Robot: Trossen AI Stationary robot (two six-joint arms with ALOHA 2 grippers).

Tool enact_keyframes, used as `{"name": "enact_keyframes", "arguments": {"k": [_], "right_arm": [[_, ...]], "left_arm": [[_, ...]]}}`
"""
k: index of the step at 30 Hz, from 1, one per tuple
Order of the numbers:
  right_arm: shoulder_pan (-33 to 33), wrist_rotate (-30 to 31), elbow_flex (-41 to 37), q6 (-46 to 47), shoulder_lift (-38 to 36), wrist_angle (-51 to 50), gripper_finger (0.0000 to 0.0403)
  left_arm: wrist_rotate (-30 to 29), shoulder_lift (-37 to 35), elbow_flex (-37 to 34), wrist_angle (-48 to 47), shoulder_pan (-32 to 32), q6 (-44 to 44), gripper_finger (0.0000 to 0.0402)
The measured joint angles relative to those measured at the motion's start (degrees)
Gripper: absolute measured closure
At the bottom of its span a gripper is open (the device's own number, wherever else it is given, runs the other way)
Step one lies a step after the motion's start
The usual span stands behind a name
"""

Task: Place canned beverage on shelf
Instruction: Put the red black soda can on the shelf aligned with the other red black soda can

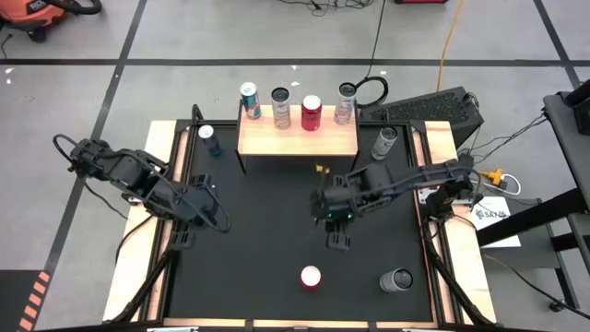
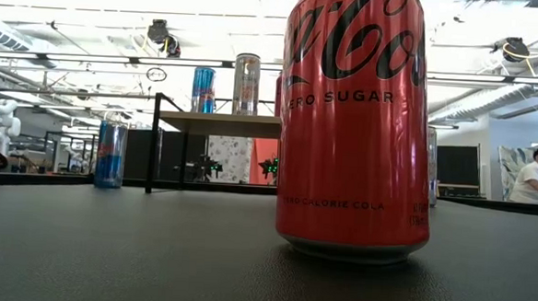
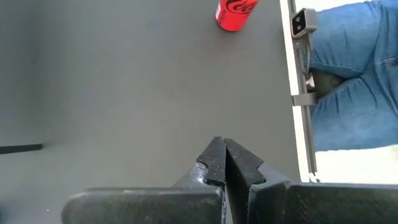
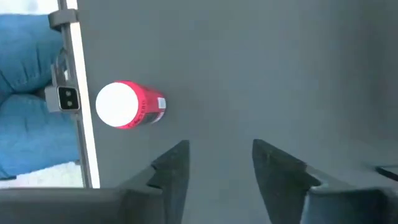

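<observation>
My right tool (image 1: 337, 242), open at frame centre, targets the red can (image 1: 311, 277): rigid, slick, thin-walled; I'd grip mid-body. Left tool (image 3: 224, 163) closed.

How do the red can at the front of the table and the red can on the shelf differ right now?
The front red can stands on the black table top, near its front edge; the shelf red can stands up on the shelf among three other cans. The front one stands alone, ahead of the open right gripper. Both are upright and red.
</observation>
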Motion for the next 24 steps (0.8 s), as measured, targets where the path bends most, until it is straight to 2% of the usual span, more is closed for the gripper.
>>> {"name": "enact_keyframes", "arguments": {"k": [7, 13, 24], "right_arm": [[1.74, -1.26, -5.13, -0.5, 0.0, 6.65, 0.0197], [3.24, -1.31, -7.36, -0.88, -0.02, 8.69, 0.0171], [3.52, -1.34, -7.83, 2.91, -0.02, 13.97, 0.0165]], "left_arm": [[-0.33, 0.0, 0.0, 0.0, -1.02, 0.02, 0.0402], [-2.94, 0.0, 0.0, -0.02, -1.02, 0.06, 0.0402], [-4.75, 0.0, 0.01, 0.0, -1.02, 0.0, 0.0402]]}}
